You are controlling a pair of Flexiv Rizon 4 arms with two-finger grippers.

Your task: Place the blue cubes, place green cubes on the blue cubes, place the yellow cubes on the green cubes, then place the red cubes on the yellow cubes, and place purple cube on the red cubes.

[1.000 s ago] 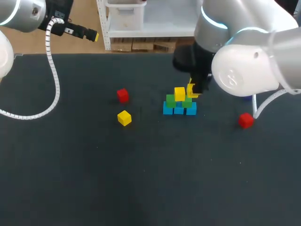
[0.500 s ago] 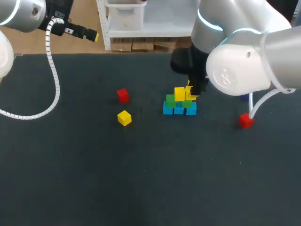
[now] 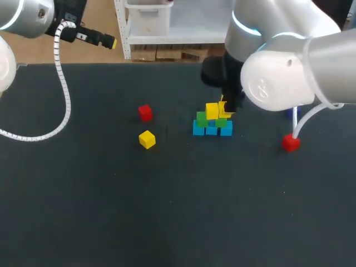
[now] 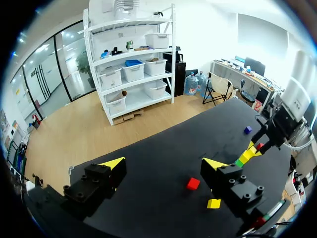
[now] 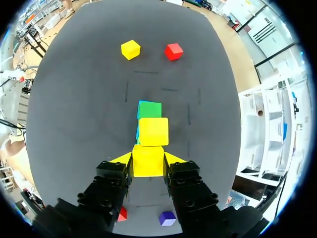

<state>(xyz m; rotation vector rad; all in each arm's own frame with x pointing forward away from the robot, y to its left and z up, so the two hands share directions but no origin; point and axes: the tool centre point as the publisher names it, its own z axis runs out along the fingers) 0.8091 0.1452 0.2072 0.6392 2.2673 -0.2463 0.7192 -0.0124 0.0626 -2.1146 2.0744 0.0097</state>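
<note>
Table [image 3: 111, 211]: matte, dark.
Left gripper [image 4: 163, 163]: hanging over the back-left edge, fingers spread wide, gripping nothing.
Red cube [image 3: 145, 112], yellow cube [image 3: 147, 139]: lying loose, smooth-faced, sharp-edged.
Blue cubes [image 3: 211, 129]: sitting in a row, bearing green cubes [image 3: 202, 118]; a stacked yellow [image 3: 212, 110] is resting on top.
Right gripper [image 5: 148, 159]: clamping the held yellow [image 5: 147, 162] just beside the stacked one.
Right red cube [image 3: 290, 143], purple cube [image 5: 167, 218]: lying apart.

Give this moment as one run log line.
right end effector: shut on yellow cube, beside stacked yellow cube | left end effector: open, far from stack | loose: spare yellow cube, two red cubes, purple cube
</note>
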